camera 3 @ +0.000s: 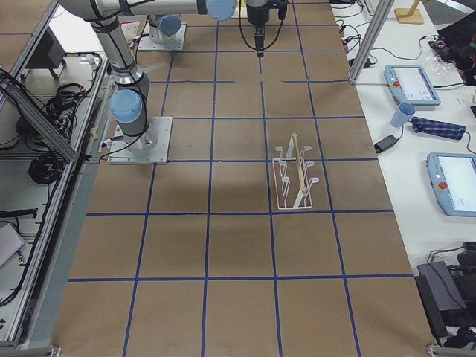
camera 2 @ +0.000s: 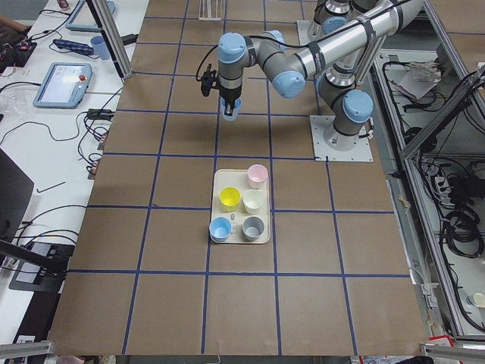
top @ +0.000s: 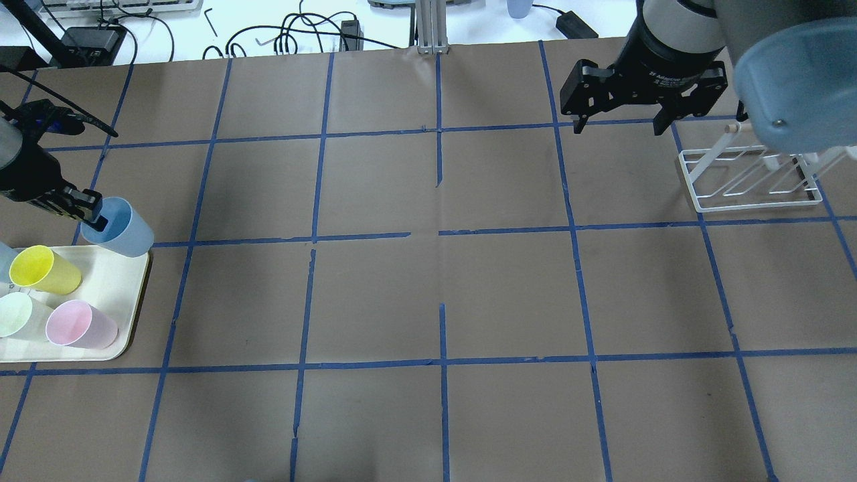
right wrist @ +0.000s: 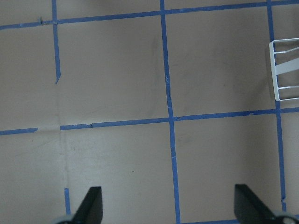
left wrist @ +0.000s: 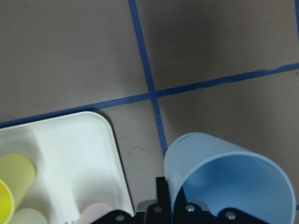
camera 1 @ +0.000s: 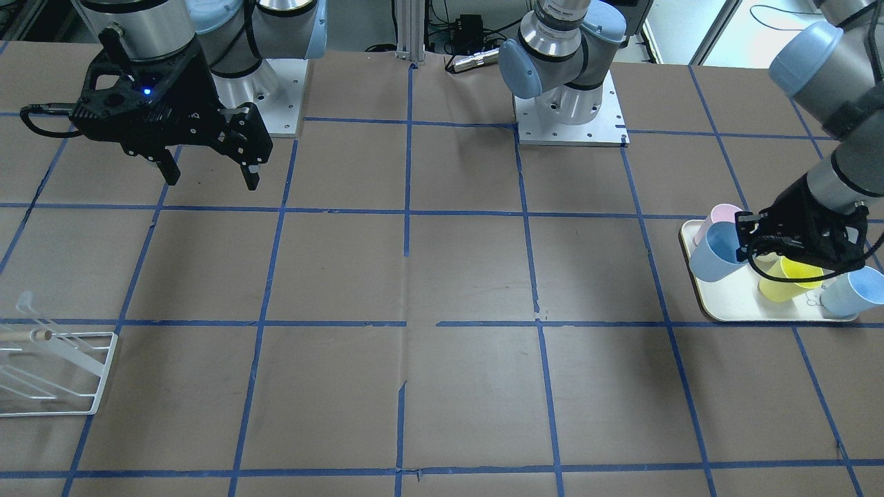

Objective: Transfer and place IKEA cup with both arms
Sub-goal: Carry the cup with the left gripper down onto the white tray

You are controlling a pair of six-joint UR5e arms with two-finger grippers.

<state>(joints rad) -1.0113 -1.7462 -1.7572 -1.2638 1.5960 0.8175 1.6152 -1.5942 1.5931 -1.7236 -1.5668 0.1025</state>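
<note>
My left gripper [top: 94, 213] is shut on the rim of the pale sky-blue IKEA cup [top: 119, 228], one finger inside and one outside. It holds the cup tilted in the air by the corner of the white tray [top: 130, 301]. The cup and left gripper also show in the front view, cup [camera 1: 713, 252] and gripper [camera 1: 747, 241], and the cup fills the left wrist view's lower right [left wrist: 229, 182]. My right gripper [top: 617, 126] is open and empty above the table near the wire rack [top: 750, 182]; it also shows in the front view [camera 1: 211, 178].
The tray holds a yellow cup [top: 43, 269], a pale green cup [top: 20, 316], a pink cup [top: 80, 325], another blue cup [camera 1: 853, 293] and a grey cup [camera 2: 253, 227]. The white wire rack also shows in the front view [camera 1: 55, 373]. Blue tape lines grid the brown table.
</note>
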